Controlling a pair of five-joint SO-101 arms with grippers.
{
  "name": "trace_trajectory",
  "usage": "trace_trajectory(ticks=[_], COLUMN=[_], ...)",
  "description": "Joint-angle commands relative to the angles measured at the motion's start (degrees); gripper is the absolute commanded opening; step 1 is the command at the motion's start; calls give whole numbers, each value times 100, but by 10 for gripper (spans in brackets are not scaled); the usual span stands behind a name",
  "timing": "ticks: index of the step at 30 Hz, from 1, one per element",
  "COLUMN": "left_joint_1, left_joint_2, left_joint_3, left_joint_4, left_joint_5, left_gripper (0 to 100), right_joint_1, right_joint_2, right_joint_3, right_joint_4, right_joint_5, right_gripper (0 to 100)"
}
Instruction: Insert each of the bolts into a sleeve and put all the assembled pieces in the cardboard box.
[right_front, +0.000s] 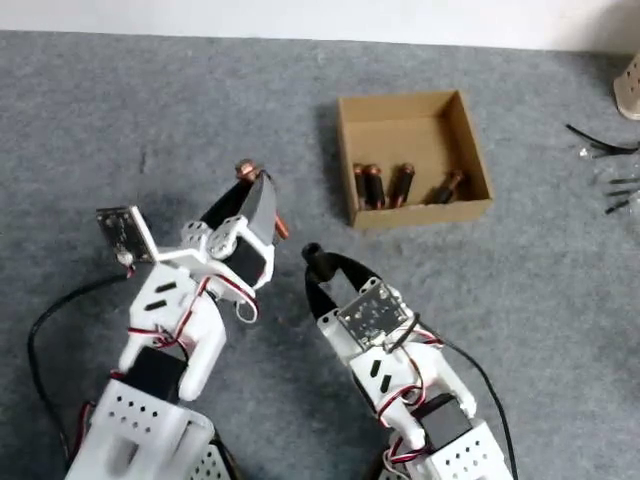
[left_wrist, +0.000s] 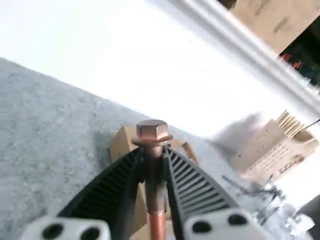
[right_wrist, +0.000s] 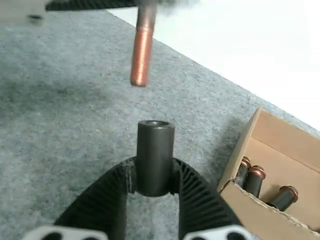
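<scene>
Left tool (left_wrist: 153, 155): fingers clamped on the shank of the bolt (left_wrist: 154, 134), just below its hexagonal head; held above the counter (right_front: 120, 120).
Bolt: copper-coloured; the threaded end projects from the far side of the left tool and hangs in the air near the open mouth of the sleeve (right_wrist: 155, 150), not touching it.
Right tool (right_wrist: 155, 172): fingers clamped around the lower part of the sleeve, beside the left tool.
Sleeve: dark hollow cylinder; its open end points away from the right tool, toward the bolt's tip.
Cardboard box (right_front: 345, 150): open-topped, standing on the counter just beyond the right tool.
Assembled pieces (right_front: 401, 184): several lie inside the box along the wall nearest the arms, copper ends showing.
Counter: grey, felt-like surface; loose dark wires (right_front: 612, 170) lie at its right edge, well apart from the box.
</scene>
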Motion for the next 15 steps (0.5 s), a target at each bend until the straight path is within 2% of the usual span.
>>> trace_trajectory(ticks=[1,6,9,13,15], left_joint_1=[224,725,840,769,725], left_joint_2=[-4,576,725,286,-92], left_joint_3=[347,840,1033,1068,1068], left_joint_4=[-1037,-2251,-2664,-2725,-2435], left_joint_5=[79,-782,-923,-941,-923], left_gripper=[4,4,4,4,4], right_joint_1=[-154,-233,-215,-207,-207], right_joint_2=[-75,-48,-48,-48,-48], right_joint_3=[778,778,778,778,787], right_joint_4=[13,22,22,22,22], right_joint_5=[26,334,352,360,360], right_gripper=[5,5,5,5,5])
